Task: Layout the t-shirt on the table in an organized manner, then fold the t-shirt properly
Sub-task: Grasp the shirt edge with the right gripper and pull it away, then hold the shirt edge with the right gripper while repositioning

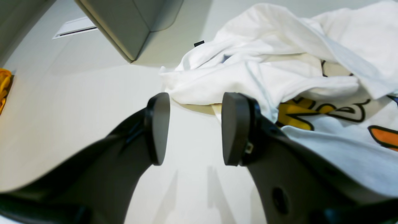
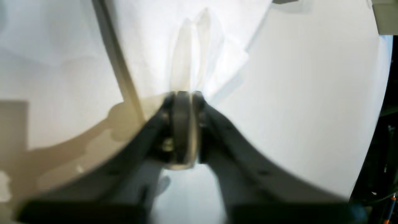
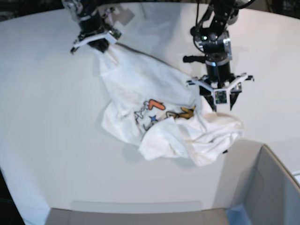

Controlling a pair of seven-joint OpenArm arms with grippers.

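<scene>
The white t-shirt [image 3: 140, 79] lies crumpled on the white table [image 3: 47, 117], its orange, yellow and blue print [image 3: 157, 110] partly showing. One end is stretched up toward the far left, where my right gripper [image 3: 96, 44] pinches it. In the right wrist view the jaws of the right gripper [image 2: 183, 93] stand together on a bunched fold of the t-shirt [image 2: 192, 46]. My left gripper [image 3: 219, 104] hovers over the shirt's right side. It stands open [image 1: 196, 124] with nothing between its pads [image 1: 234, 127]; the t-shirt [image 1: 264, 68] lies just beyond and to the right of it.
A grey box [image 3: 272, 187] with a blue edge stands at the near right corner; the same grey box [image 1: 133, 28] looms close behind the shirt in the left wrist view. A small black label [image 1: 199, 43] shows on the cloth. Something yellow [image 1: 4, 87] sits at the table's edge.
</scene>
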